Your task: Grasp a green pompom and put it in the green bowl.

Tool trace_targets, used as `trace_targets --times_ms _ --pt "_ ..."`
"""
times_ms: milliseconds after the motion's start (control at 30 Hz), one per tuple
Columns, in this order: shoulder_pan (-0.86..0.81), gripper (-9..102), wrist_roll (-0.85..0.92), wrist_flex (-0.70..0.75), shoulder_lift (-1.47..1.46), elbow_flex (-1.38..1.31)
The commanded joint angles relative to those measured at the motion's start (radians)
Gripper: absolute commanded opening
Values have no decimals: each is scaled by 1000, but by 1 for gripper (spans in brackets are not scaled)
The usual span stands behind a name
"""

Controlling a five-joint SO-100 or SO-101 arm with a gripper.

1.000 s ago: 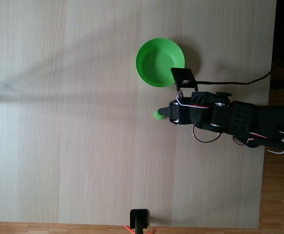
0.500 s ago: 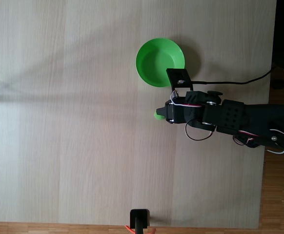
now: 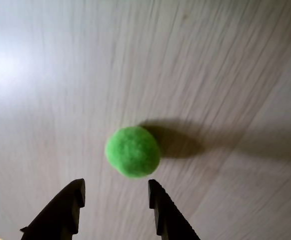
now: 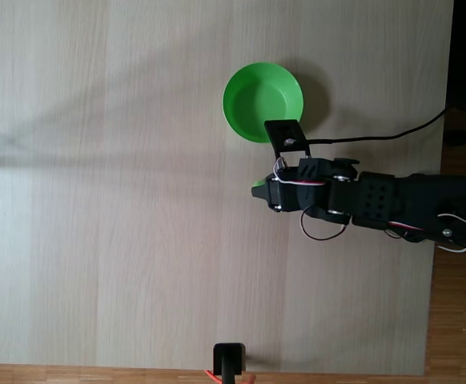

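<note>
The green pompom [image 3: 132, 151] lies on the pale wooden table, just beyond my fingertips in the wrist view. My gripper [image 3: 115, 187] is open, its two black fingers [image 3: 70, 210] rising from the bottom edge with nothing between them. In the fixed view the arm reaches in from the right, and my gripper [image 4: 263, 194] hangs over the pompom [image 4: 256, 187], leaving a green sliver visible. The green bowl [image 4: 253, 100] stands empty just above the gripper in that view, its lower rim partly covered by the wrist camera mount.
A black cable [image 4: 393, 134] runs from the arm to the table's right edge. A black stand [image 4: 230, 360] sits at the bottom edge. Bare tabletop [image 4: 121, 200] stretches to the left, with wooden floor beyond the table edges.
The arm has reached further left and dropped over the pompom, hiding more of it. The pompom and bowl have stayed in place.
</note>
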State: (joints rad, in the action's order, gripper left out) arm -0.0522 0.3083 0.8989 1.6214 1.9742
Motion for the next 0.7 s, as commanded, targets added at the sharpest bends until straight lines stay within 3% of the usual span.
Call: trace_targets --times_ms 0,300,667 --pt "9 15 2 6 3 -37" --pt "11 24 -11 -6 3 8" --pt "9 21 -8 -8 3 25"
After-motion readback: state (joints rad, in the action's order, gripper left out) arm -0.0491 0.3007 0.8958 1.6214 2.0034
